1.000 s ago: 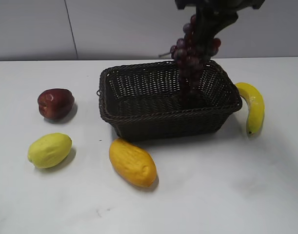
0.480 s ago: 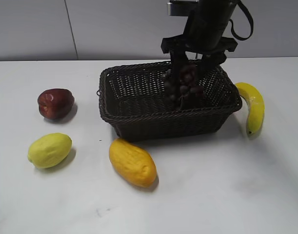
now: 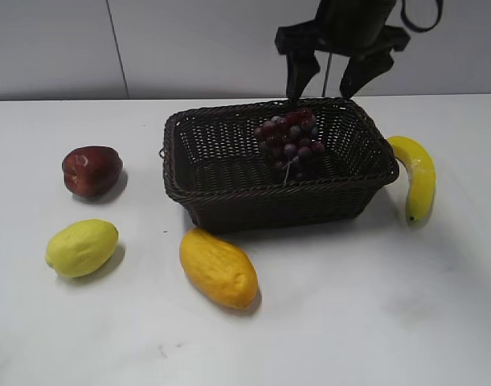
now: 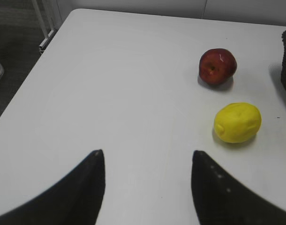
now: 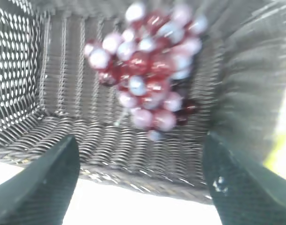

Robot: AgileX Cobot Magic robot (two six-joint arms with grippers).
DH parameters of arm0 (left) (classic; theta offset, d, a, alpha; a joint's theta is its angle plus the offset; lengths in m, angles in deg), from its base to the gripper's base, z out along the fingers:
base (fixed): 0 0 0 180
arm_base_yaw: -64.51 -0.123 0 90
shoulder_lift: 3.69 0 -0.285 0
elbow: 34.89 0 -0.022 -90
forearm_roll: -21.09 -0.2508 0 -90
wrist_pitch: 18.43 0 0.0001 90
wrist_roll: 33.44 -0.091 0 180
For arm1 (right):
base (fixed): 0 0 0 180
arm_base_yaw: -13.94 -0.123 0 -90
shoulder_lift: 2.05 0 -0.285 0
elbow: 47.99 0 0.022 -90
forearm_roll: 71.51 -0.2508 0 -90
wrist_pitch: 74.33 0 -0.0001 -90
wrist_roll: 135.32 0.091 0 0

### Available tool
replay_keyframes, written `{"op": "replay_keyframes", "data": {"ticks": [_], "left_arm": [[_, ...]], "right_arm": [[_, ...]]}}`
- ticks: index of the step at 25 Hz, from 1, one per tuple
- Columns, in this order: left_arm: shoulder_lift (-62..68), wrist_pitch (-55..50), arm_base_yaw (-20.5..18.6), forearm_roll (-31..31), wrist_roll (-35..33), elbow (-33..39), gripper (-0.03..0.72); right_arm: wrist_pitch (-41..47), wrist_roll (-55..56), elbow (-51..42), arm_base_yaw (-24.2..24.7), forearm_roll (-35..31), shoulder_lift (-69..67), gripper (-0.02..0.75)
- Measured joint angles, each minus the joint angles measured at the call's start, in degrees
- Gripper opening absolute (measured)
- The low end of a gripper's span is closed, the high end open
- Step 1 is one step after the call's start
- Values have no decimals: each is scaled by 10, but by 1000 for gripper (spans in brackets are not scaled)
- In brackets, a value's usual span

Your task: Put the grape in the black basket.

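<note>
Exterior view: white table (image 3: 374,322), grey wall behind; grape (image 3: 290,145) in black basket (image 3: 229,197); both hands wide, empty.

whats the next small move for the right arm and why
Probably lift the right gripper straight up and away. Its jaws are spread and empty, and the grapes lie inside the basket, apart from the fingers, so nothing seems left to place.
</note>
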Motion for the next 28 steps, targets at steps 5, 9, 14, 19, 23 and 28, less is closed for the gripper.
{"op": "replay_keyframes", "data": {"ticks": [5, 9, 14, 19, 23, 28], "left_arm": [[0, 0, 0, 0, 0, 0, 552], [0, 0, 0, 0, 0, 0, 552], [0, 0, 0, 0, 0, 0, 552], [0, 0, 0, 0, 0, 0, 552], [0, 0, 0, 0, 0, 0, 552], [0, 0, 0, 0, 0, 0, 552]], "right_arm": [[-1, 0, -115, 74, 23, 49, 595], [-6, -4, -247, 113, 56, 131, 595], [-58, -18, -431, 123, 66, 280, 595], [-115, -31, -595, 123, 42, 431, 594], [-133, -32, -700, 123, 28, 547, 594], [-151, -38, -769, 123, 20, 692, 594]]}}
